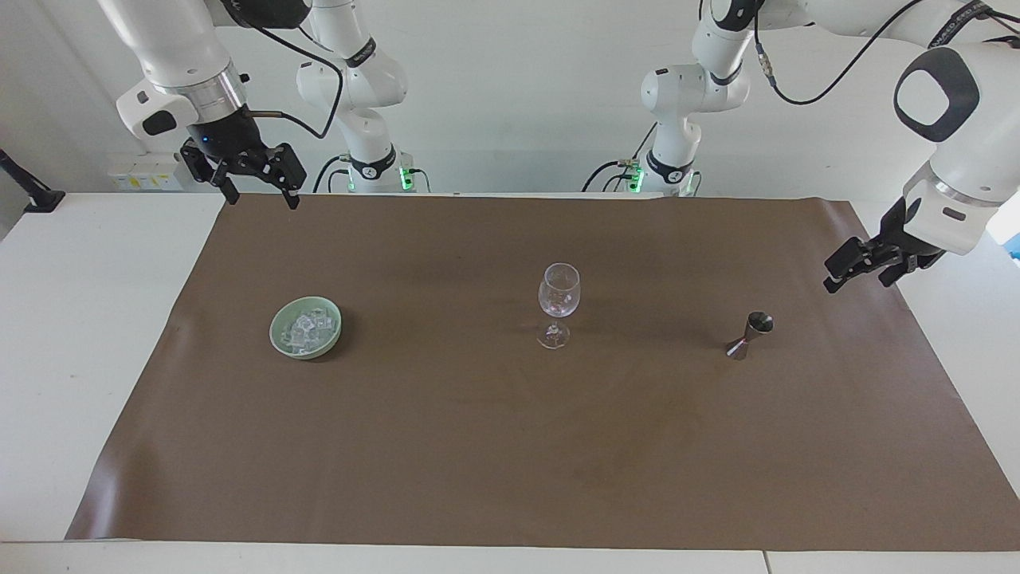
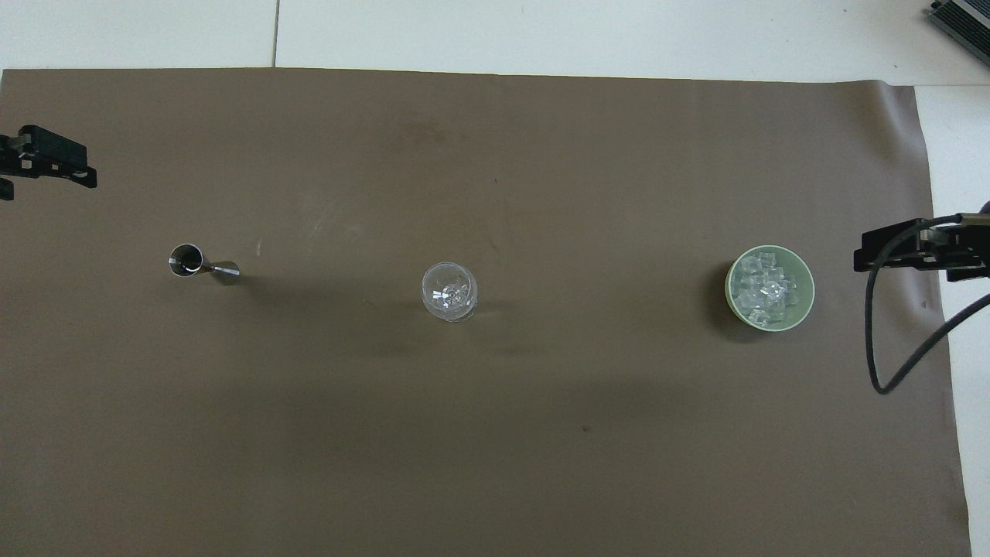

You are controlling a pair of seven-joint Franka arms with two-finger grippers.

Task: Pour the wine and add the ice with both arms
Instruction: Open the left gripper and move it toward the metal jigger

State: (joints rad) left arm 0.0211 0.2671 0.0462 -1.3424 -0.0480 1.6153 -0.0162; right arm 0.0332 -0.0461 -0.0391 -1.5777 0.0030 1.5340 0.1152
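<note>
An empty clear wine glass (image 1: 559,303) (image 2: 448,292) stands upright mid-mat. A small steel jigger (image 1: 749,335) (image 2: 203,265) stands toward the left arm's end; I cannot tell whether it holds wine. Toward the right arm's end, a pale green bowl (image 1: 275,328) (image 2: 808,288) holds several ice cubes (image 1: 307,328) (image 2: 764,290). My left gripper (image 1: 857,283) (image 2: 46,155) hangs open and empty over the mat's edge beside the jigger. My right gripper (image 1: 263,199) (image 2: 913,251) waits open and empty above the mat's edge by the bowl.
A brown mat (image 1: 478,438) covers most of the white table (image 1: 80,359). Black clamp stands sit at the table's ends (image 1: 32,191). A dark device (image 2: 963,19) lies at the table's corner farthest from the robots.
</note>
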